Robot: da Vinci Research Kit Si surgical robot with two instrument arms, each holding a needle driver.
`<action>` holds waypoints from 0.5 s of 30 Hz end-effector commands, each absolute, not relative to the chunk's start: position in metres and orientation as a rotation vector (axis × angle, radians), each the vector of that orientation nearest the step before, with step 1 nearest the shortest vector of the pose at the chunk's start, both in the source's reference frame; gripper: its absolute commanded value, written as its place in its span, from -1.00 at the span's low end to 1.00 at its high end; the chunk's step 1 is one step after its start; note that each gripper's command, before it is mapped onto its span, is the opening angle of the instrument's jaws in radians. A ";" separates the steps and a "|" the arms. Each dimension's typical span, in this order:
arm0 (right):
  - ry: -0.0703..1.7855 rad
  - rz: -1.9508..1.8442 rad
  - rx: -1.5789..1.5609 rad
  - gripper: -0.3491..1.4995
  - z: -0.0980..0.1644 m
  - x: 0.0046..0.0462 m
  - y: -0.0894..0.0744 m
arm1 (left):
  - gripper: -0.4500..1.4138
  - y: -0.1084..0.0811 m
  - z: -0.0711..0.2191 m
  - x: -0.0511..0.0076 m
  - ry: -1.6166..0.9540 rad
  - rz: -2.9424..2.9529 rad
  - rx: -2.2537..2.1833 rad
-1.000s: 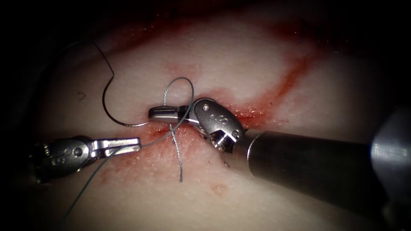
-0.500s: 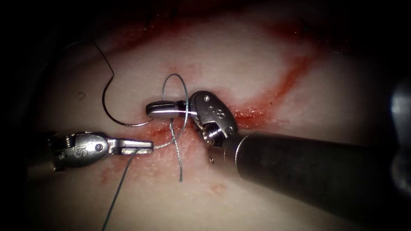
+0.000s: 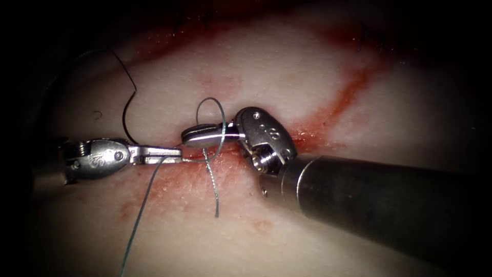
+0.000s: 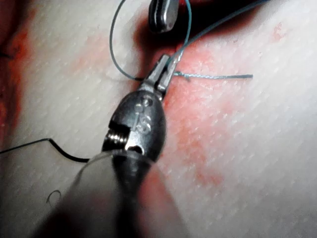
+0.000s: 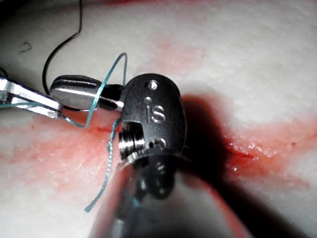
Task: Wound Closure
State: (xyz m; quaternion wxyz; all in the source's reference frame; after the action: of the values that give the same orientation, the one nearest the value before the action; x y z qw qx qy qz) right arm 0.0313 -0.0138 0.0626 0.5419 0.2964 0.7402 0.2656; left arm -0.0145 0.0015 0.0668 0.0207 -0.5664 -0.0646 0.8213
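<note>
Nearest the endoscope, the right arm's steel needle driver (image 3: 205, 136) came in on its thick grey shaft from the right, its jaws pressed together just above the cut, with a loop of the thin blue-green suture thread (image 3: 212, 107) wound around them. Whether those jaws pinched anything between them could not be told. Beside them, the left arm's smaller steel needle driver (image 3: 164, 154) lay on the left, its jaws closed on the thread where a strand ran to the cut; the left wrist view showed that tip (image 4: 163, 74) clamped on the strand just by a small knot. A short, frayed tail of thread (image 3: 214, 190) hung down across the red fluid (image 3: 169, 179) staining the pale pork tissue (image 3: 287, 77). The red-edged cut (image 3: 328, 115) ran up and to the right, behind the right tool.

Farther off, left of the cut, the thin dark curved needle (image 3: 125, 110) lay loose on the tissue, held by neither tool and not visibly entering it; the left tool covered its lower curve.

In my judgement, the loop could slip off the right jaws if the thread slackened, losing the throw. A hard pull by the left tool might fray the thread at the knot or drag the free needle across the tissue.
</note>
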 end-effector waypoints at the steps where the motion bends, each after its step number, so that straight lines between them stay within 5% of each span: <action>1: 1.740 0.573 0.737 -1.00 0.063 0.0321 -0.014 | -1.00 0.002 0.068 -0.0152 -0.194 2.537 -1.768; 10: 1.631 0.257 0.869 -0.98 0.063 0.0322 -0.015 | -1.00 0.004 0.068 -0.0155 -0.171 2.513 -1.780; 15: 1.546 -0.043 0.941 -0.73 0.063 0.0324 -0.015 | -1.00 0.004 0.069 -0.0152 -0.163 2.506 -1.788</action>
State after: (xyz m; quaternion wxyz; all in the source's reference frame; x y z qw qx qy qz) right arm 0.0320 -0.0148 0.0623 0.6208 0.4195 0.6598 -0.0573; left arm -0.0147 0.0040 0.0679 0.0306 -0.5789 -0.0519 0.8132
